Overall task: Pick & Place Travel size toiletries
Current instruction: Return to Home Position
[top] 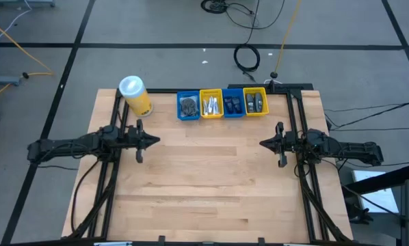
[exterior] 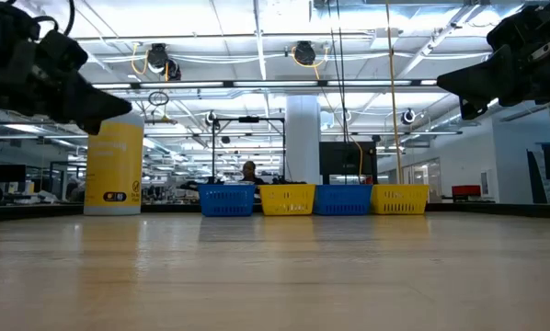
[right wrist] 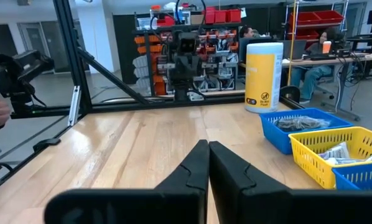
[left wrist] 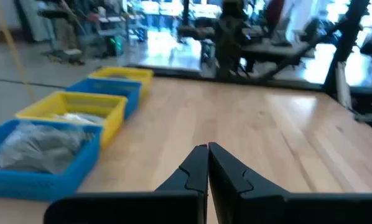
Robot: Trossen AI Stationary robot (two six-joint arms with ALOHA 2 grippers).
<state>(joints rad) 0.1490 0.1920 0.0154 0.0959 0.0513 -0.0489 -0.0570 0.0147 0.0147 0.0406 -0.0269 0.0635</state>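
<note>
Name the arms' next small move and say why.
Probably open the left pincer and hold the right arm parked. The left pincer and the right pincer are shut on nothing, raised at opposite sides of the light wooden table, and the toiletries seen lie in the blue and yellow plastic bins; only the yellow canister stands loose on the boards.

No writing is legible, even on the yellow canister [exterior: 114, 170].

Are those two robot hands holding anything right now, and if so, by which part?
Nothing is held. The left hand and the right hand are both shut, with nothing between their fingers, each raised above the table at its own side.
</note>
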